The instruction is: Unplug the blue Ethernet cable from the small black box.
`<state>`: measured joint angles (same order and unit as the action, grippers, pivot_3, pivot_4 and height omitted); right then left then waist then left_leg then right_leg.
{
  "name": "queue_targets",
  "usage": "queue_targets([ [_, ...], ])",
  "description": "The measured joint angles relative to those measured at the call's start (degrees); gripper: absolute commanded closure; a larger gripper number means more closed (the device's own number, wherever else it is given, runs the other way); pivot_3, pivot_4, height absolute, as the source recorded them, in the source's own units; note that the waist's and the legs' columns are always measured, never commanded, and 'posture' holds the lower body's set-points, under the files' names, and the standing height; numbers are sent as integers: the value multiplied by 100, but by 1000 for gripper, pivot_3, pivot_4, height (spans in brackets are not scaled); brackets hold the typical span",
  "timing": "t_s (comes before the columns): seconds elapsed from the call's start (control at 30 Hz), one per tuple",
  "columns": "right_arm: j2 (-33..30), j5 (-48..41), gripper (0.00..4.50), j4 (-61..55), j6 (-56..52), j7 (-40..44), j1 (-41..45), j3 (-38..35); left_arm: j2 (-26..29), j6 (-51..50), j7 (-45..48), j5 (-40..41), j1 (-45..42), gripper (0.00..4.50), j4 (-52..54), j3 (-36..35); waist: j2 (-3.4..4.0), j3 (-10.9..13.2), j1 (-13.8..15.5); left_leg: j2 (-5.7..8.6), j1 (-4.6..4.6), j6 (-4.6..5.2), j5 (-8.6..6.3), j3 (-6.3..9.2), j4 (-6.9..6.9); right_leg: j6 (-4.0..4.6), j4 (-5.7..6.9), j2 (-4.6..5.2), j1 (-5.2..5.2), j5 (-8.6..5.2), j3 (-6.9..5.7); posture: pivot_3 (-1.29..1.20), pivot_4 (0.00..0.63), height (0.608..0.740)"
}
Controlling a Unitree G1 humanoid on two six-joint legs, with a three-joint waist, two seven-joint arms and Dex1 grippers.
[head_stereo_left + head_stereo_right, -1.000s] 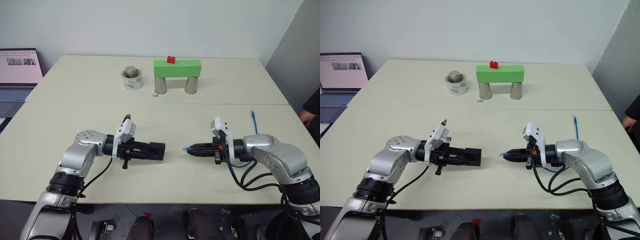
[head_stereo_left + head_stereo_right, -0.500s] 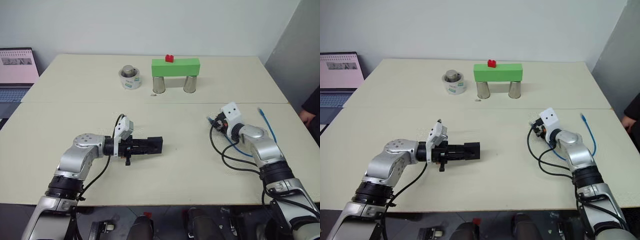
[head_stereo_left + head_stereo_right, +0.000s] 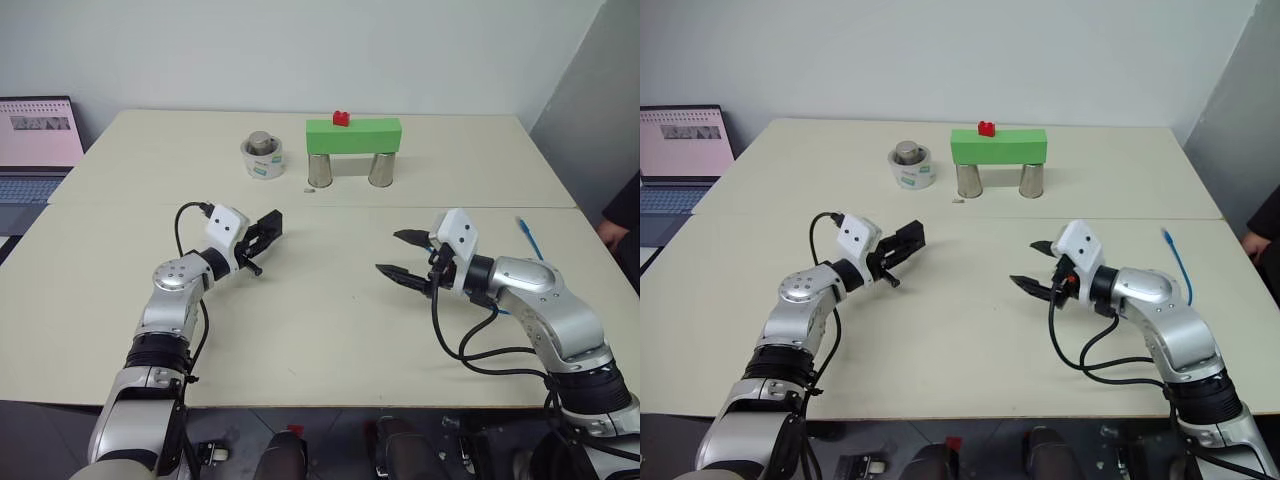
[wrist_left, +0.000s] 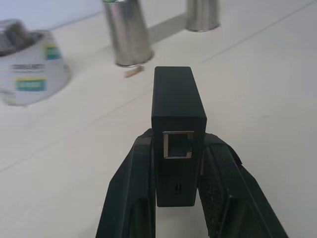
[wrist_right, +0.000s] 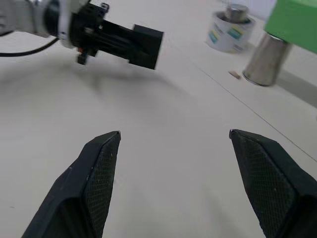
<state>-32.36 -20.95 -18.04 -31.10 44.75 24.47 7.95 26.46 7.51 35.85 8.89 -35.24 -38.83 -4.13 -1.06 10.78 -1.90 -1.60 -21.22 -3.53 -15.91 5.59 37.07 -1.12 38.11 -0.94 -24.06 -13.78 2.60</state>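
My left gripper [image 3: 268, 228] is shut on the small black box [image 4: 178, 99], holding it just above the table's left half. The box's port [image 4: 178, 144] faces the wrist camera and has nothing in it. My right gripper [image 3: 400, 255] hovers right of centre, open, with nothing between its fingers [image 5: 101, 163]. In the right wrist view the box [image 5: 143, 39] shows farther off, in the left gripper. The blue Ethernet cable [image 3: 527, 238] lies on the table beyond my right arm, partly hidden by it.
At the back stand a green block [image 3: 352, 134] on two metal cans with a red brick on top, and a white roll [image 3: 263, 160] holding a metal weight. A laptop [image 3: 38, 140] sits far left. A person's hand [image 3: 612, 233] shows at the right edge.
My right gripper has opened, let go of the cable's blue plug, swung out to the right and come back towards the centre. My left arm has carried the box farther back and to the left.
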Motion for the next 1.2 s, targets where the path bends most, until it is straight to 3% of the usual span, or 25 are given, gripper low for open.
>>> queue_targets([
  [0.23,100,-67,776,-258,-396,31,144,222,-402,997,-959,-20,-460,3710,-1619,-432,-2,-1,16,8,-10,0,0,3,2,3,-3,5,0,6,-4,0,150,740],
  [0.43,99,-59,776,-258,-460,30,145,235,-468,1313,-1142,-36,-546,3710,-2089,-536,-2,-1,11,7,-6,0,0,6,-1,21,0,5,-1,17,-8,0,150,740],
  [0.5,99,-57,762,-260,-461,30,145,238,-502,1279,-1137,8,-571,3007,-2138,-602,-2,-1,8,7,-2,0,0,6,0,18,2,4,2,15,-8,0,150,740],
  [0.6,97,-54,762,-268,-464,29,144,241,-536,1146,-995,105,-496,2583,-2113,-699,-2,-1,0,7,4,-1,1,4,0,-4,4,4,5,2,-7,0,150,740],
  [0.83,74,-34,762,-305,-466,19,143,251,-507,757,-1038,141,186,1047,-1006,-749,-2,-2,-18,4,13,-1,1,0,-3,-2,11,4,6,3,0,0,150,740],
  [1.03,1,5,762,-329,-465,-3,12,230,-195,-770,-968,291,1155,1047,864,-740,-2,-2,-46,2,21,-1,1,0,-4,-3,15,3,10,2,1,0,150,740],
  [1.2,-311,-50,762,-361,-520,-5,-386,-122,531,-2000,-405,503,2065,1047,2439,-697,-2,-2,-44,0,20,-1,1,-1,-6,-2,12,3,10,0,1,0,150,740],
])
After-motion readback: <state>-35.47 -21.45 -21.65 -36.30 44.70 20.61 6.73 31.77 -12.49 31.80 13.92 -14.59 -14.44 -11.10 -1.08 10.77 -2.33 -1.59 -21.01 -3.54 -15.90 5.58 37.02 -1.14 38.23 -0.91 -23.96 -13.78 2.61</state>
